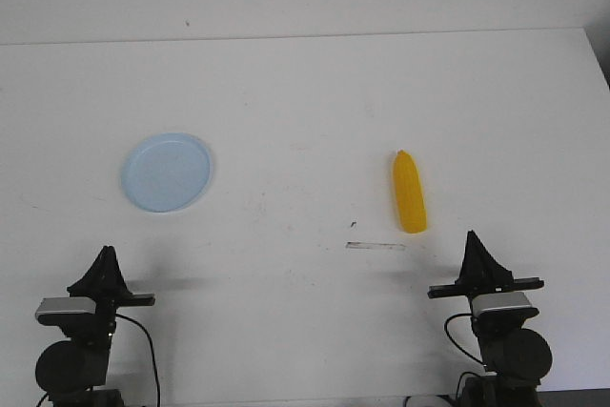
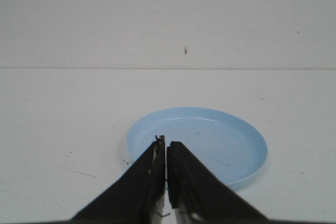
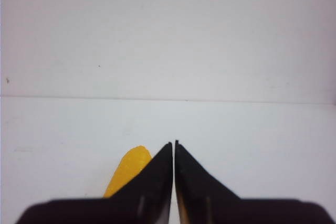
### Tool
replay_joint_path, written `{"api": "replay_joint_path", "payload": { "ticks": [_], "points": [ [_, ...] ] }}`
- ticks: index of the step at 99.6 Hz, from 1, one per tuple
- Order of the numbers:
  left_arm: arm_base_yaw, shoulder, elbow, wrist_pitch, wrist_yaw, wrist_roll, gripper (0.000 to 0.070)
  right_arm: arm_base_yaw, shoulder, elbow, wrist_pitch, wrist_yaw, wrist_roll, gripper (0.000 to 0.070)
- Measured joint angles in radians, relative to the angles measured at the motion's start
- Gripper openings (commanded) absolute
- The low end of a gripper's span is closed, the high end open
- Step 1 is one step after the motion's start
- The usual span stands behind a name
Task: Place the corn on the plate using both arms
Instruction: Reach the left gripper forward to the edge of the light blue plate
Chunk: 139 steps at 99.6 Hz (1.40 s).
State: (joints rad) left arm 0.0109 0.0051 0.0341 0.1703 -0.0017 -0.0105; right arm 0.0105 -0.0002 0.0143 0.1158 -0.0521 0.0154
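Two claws sit pressed closed and empty at your near edge of the counter [image 1: 305, 73]: your left claw [image 1: 106, 253] at about 7 o'clock in the front view, your right claw [image 1: 473, 237] at about 5 o'clock. Each is a pair of matte black pointed fingers meeting in a thin seam, mounted on a grey-silver wrist block with black cable. Ahead of the left claw, well apart, lies the plate [image 1: 167, 172], round, shallow, smooth pale blue plastic with a low rim, at roughly 9 o'clock. Near the right claw, ahead and slightly inward, lies the corn [image 1: 409, 192], a glossy yellow cob, its tapered tip pointing away toward 12 o'clock. Plate and corn lie well apart on the scuffed white counter.
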Motion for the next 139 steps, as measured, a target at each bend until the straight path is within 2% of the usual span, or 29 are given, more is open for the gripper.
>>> {"api": "replay_joint_path", "payload": {
  "ticks": [32, 41, 52, 70, 114, 124, 139],
  "points": [
    [0.0, 0.0, 0.0, 0.023, 0.0, -0.006, 0.0001, 0.0, 0.0, 0.0, 0.0, 0.0, 0.0, 0.0008],
    [0.0, 0.0, 0.001, 0.056, 0.0, -0.039, 0.0001, 0.0, 0.0, 0.0, 0.0, 0.0, 0.0, 0.0008],
    [0.0, 0.007, 0.019, 0.027, 0.0, -0.095, 0.0001, 0.0, 0.0, 0.0, 0.0, 0.0, 0.0, 0.0008],
    [0.0, 0.087, 0.173, 0.001, 0.0, -0.124, 0.0001, 0.0, 0.0, 0.0, 0.0, 0.0, 0.0, 0.0008],
    [0.0, 0.717, 0.584, -0.01, 0.0, -0.135, 0.0001, 0.0, 0.0, 0.0, 0.0, 0.0, 0.0, 0.0008],
    [0.0, 0.875, 0.665, -0.069, 0.004, -0.135, 0.0002, 0.0, 0.0, 0.0, 0.0, 0.0, 0.0, 0.0009],
    [0.002, 1.067, 0.778, -0.244, 0.006, -0.135, 0.0002, 0.0, 0.0, 0.0, 0.0, 0.0, 0.0, 0.0008]
  ]
}}
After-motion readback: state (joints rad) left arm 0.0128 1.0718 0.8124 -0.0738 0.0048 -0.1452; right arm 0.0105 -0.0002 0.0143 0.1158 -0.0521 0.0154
